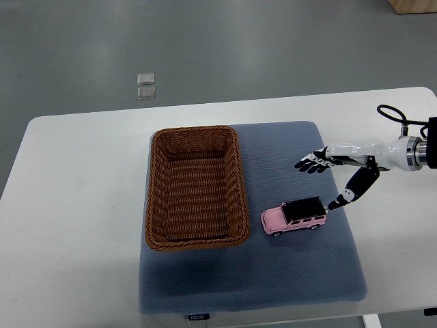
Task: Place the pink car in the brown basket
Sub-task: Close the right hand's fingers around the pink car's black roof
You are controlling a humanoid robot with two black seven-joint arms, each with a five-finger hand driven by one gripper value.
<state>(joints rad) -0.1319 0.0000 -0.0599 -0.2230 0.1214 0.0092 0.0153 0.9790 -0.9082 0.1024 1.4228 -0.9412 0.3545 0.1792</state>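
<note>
Cut off by the right picture edge: the right arm (415,152) past the wrist, along with the table's (75,205) right side. Cut off by the bottom edge: the left part of the table's near edge. Clipped at the top right corner: a tan box-like thing (414,6), too little showing to tell what. On the near edge of the blue-grey mat (300,266), a small dark label (198,317), print too small to read. On the floor beyond the table's far edge, two small pale squares (145,85), too small to identify. Hidden: the far side of the pink car (294,215), and the mat beneath the brown basket (196,187).
</note>
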